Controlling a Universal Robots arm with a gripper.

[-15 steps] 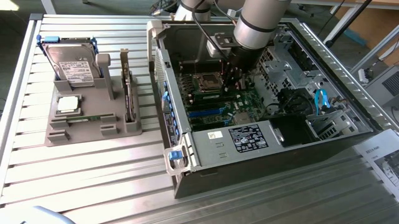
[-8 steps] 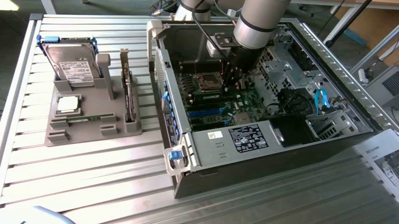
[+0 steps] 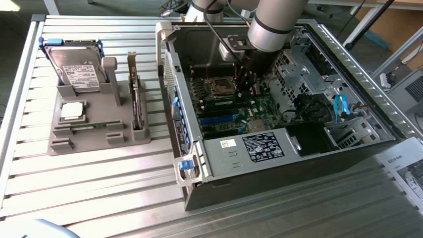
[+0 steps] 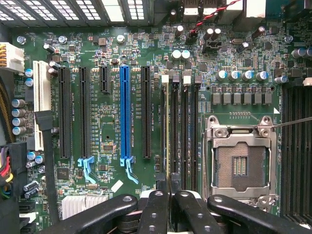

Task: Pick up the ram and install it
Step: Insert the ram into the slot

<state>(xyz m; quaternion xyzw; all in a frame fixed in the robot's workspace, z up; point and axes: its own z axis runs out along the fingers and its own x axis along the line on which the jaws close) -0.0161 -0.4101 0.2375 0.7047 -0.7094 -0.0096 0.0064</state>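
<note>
Gripper (image 4: 169, 189), jaws clamped on the ram (image 4: 168, 126), holds it edge-on along the memory slots (image 4: 190, 126), beside the processor socket (image 4: 241, 165). Arm (image 3: 278, 22) reaches into the computer case (image 3: 264, 198) at upper centre, exterior view.

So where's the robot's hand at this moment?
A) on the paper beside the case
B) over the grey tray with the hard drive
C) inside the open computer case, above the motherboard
C: the hand hangs over the motherboard inside the case, gripping the ram edge-on.
</note>
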